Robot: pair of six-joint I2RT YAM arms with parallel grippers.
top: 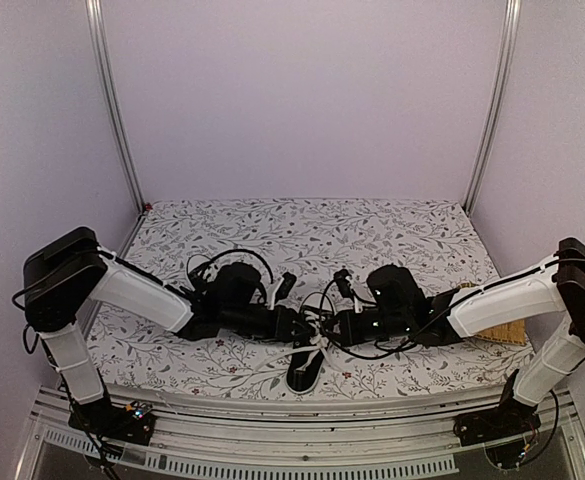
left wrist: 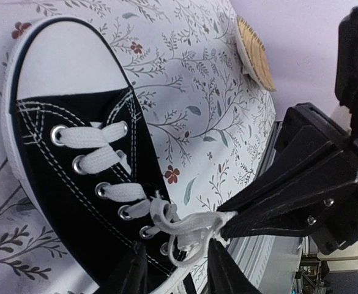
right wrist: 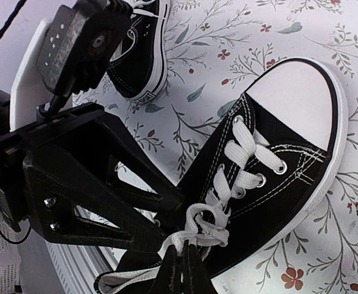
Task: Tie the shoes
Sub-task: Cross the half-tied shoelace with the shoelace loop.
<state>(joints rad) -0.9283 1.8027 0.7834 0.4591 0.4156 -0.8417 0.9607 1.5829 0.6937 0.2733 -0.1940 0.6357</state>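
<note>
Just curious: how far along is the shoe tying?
Done: the near shoe is laced, its lace gathered into loose loops at the top, no tidy bow yet. In hand: the right tool pinches that lace; the left tool stands open beside it. Left: tightening this one, then the second shoe, whose lace state I cannot tell.

The 2 arms (top: pixel 142 292) have white shells (top: pixel 497 305), black joints (top: pixel 62 270) (black cables (top: pixel 227 255) looping).

A black sneaker (right wrist: pixel 289 177) with white toe cap stands on its sole, white laces (right wrist: pixel 237 153) loosely looped; its twin (right wrist: pixel 136 55) lies nearby.
</note>
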